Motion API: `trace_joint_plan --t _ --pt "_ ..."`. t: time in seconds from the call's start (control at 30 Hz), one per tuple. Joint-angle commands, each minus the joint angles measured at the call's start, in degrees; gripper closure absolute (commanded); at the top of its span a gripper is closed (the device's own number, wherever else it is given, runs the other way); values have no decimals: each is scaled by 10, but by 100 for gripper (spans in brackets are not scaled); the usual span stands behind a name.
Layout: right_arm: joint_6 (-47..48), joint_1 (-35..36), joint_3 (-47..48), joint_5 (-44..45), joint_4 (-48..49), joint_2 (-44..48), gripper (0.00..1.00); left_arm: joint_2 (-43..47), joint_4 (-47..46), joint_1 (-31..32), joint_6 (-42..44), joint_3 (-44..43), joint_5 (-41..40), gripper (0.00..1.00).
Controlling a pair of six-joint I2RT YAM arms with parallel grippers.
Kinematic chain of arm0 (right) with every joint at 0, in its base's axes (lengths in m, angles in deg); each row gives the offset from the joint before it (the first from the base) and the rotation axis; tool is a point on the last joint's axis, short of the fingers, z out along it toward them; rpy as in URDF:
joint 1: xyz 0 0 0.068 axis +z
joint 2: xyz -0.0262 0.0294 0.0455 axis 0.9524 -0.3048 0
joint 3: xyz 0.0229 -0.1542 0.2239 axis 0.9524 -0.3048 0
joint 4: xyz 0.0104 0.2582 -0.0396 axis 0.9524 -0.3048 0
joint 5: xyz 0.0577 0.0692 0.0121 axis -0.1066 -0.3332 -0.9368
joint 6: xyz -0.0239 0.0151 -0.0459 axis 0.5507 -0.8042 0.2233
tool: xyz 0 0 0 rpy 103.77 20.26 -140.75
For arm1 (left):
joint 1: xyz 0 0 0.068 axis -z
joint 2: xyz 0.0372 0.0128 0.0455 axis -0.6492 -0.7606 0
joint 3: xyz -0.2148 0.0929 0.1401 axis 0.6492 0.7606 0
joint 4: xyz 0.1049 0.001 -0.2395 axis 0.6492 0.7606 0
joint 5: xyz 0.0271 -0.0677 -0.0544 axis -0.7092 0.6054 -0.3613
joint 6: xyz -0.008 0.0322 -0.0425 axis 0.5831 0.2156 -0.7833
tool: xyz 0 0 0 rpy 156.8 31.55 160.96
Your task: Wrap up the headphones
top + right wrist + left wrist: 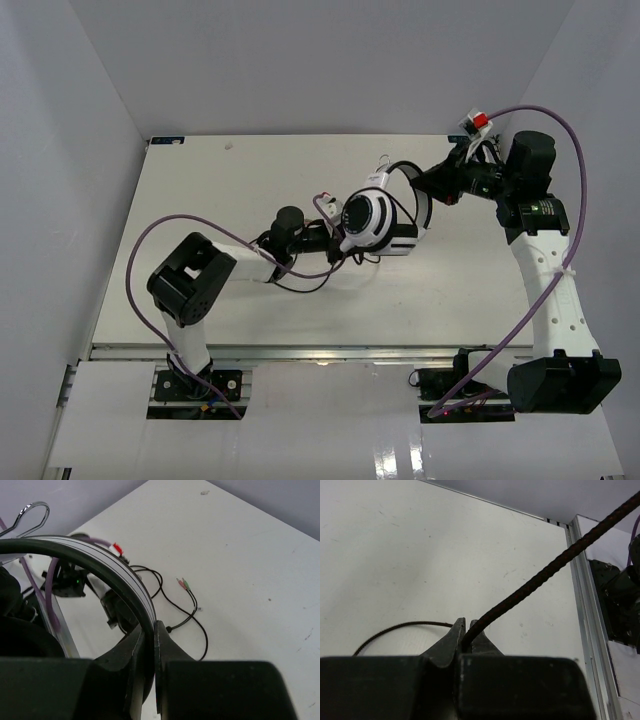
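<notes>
The headphones [372, 220] hang above the middle of the table, one white cup with a black pad facing up. My right gripper [428, 190] is shut on their black-and-white headband [107, 567], which arcs out of its jaws to the upper left. My left gripper [335, 240] sits just left of the cup, shut on the dark braided cable [545, 572], which runs taut up and to the right from its jaws. More thin cable [192, 615] lies looped on the table, ending in small pink and green plugs [183, 583].
Purple arm cables [150, 240] loop beside both arms. A bent metal loop [31, 514] sticks out by the headband. A red-topped part [481, 122] sits at the back right by the right wrist. The table's metal rail [585, 605] runs along its near edge.
</notes>
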Motion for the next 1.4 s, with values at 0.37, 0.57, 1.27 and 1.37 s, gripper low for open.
trace_joint_plan --t 0.37,0.57,1.27,1.37 --pt "316 3 -58 232 -92 45 92 58 600 -95 -22 -297 149 86" --pt "359 40 -84 354 -28 50 92 53 675 -96 -25 -362 181 82" --pt "247 260 -181 835 292 6 92 44 525 -42 -408 -364 202 73" --pt "192 260 -163 819 261 -8 92 56 449 -42 -459 -336 180 60"
